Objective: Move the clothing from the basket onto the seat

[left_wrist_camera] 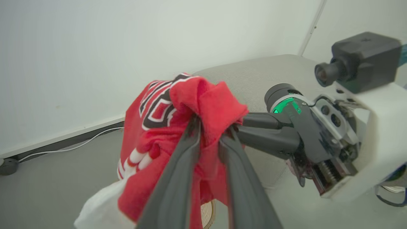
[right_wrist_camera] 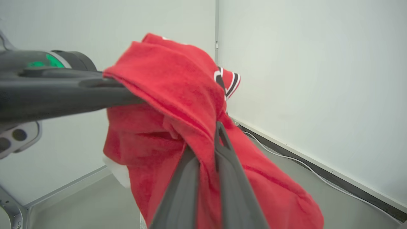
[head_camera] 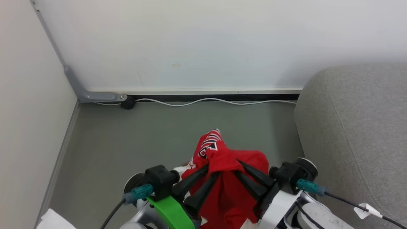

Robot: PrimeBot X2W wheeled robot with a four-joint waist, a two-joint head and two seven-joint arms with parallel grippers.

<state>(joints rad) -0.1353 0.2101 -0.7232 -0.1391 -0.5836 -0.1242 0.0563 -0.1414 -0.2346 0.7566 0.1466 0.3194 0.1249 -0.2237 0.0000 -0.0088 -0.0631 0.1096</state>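
Observation:
The red clothing point(head_camera: 222, 159) with black-and-white striped trim hangs bunched in the air between both grippers, above the grey floor. My left gripper point(head_camera: 213, 170) is shut on a fold of it, its fingers point(left_wrist_camera: 190, 152) clamping red fabric near the top of the bundle. From the other side my right gripper point(head_camera: 237, 168) pinches the same bundle; its fingers point(right_wrist_camera: 187, 178) stand close together on the cloth. Under the hanging cloth a small perforated piece of the basket point(left_wrist_camera: 207, 212) shows. The grey seat point(head_camera: 356, 127) is to the right, close by the right arm.
A white wall runs across the back, with a white cable point(head_camera: 203, 101) along its foot and a black round stopper point(head_camera: 128, 103) in the corner. Another wall closes the left side. A white cloth point(left_wrist_camera: 101, 203) hangs under the red bundle.

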